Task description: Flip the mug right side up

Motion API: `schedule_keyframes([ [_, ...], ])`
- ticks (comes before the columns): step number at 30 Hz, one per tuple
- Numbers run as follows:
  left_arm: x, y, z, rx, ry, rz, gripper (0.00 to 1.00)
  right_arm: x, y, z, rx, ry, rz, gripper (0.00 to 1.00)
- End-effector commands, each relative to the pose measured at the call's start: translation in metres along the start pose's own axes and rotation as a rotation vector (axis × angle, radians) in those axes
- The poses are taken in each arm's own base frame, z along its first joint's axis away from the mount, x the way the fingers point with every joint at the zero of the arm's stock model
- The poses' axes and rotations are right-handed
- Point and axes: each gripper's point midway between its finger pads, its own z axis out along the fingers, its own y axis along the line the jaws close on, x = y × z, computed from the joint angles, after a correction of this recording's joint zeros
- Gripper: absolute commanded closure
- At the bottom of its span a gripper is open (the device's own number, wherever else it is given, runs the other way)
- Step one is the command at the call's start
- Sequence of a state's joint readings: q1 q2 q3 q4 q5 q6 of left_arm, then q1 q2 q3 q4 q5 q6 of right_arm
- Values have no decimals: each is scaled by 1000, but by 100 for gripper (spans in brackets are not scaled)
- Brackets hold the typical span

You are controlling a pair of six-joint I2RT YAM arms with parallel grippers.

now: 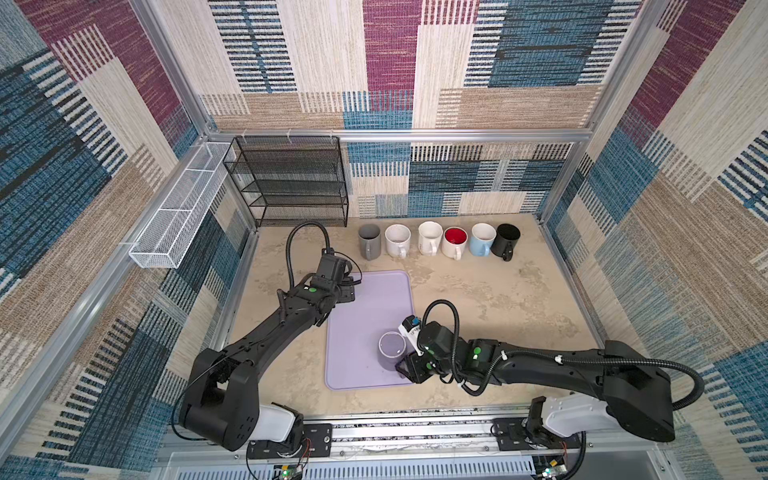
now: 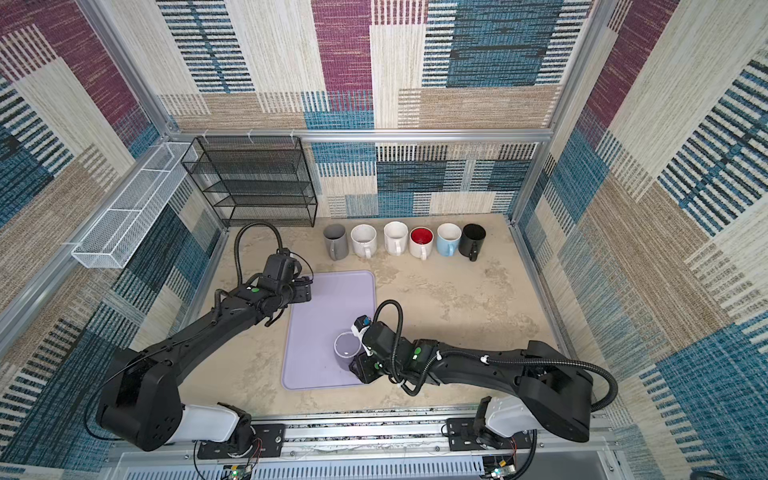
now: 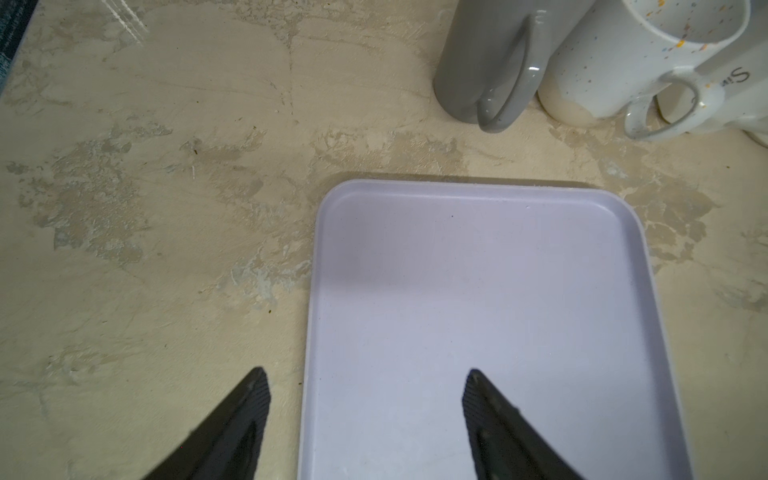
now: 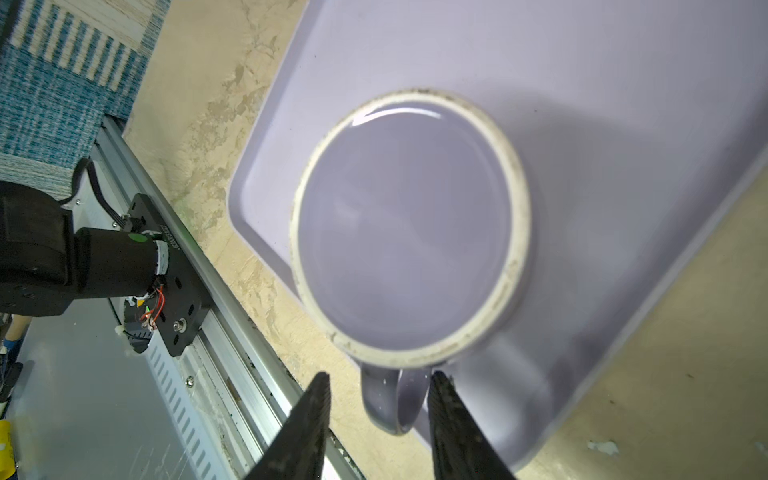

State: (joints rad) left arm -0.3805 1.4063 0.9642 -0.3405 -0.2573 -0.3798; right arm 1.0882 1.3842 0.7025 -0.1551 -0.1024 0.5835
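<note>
A lavender mug [image 1: 391,351] [image 2: 347,349] stands upside down at the near end of a lavender tray [image 1: 365,307] [image 2: 328,303]. In the right wrist view its flat base [image 4: 409,232] with an unglazed pale ring faces up, and its handle [image 4: 388,407] points toward my right gripper [image 4: 380,376] [image 1: 402,368]. That gripper is open with a finger on each side of the handle; one finger is against it, the other stands apart. My left gripper [image 3: 365,371] [image 1: 351,291] hangs open and empty over the tray's far left corner [image 3: 332,195].
Several upright mugs line the back: grey [image 1: 369,241], speckled white [image 1: 397,241], white [image 1: 429,237], red inside [image 1: 455,243], light blue [image 1: 482,240], black [image 1: 505,241]. A black mesh rack [image 1: 291,183] and a white wire basket [image 1: 178,208] sit at the back left.
</note>
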Motion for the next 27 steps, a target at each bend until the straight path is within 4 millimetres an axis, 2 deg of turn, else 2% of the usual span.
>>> schedule_keyframes([
  [1, -3, 1, -3, 1, -17, -23, 26, 0, -13, 4, 86, 10, 34, 58],
  [5, -3, 2, -5, 1, -19, -18, 25, 1, -21, 10, 149, 36, 36, 59],
  [13, -3, 3, -7, -2, -19, -9, 25, -13, -31, 12, 275, 61, -25, 59],
  [18, -1, 5, -8, -10, -16, -2, 25, -14, -30, 21, 306, 146, -92, 60],
  [27, -4, 8, -14, -17, -31, 2, 25, -32, -32, 24, 361, 142, -121, 60],
])
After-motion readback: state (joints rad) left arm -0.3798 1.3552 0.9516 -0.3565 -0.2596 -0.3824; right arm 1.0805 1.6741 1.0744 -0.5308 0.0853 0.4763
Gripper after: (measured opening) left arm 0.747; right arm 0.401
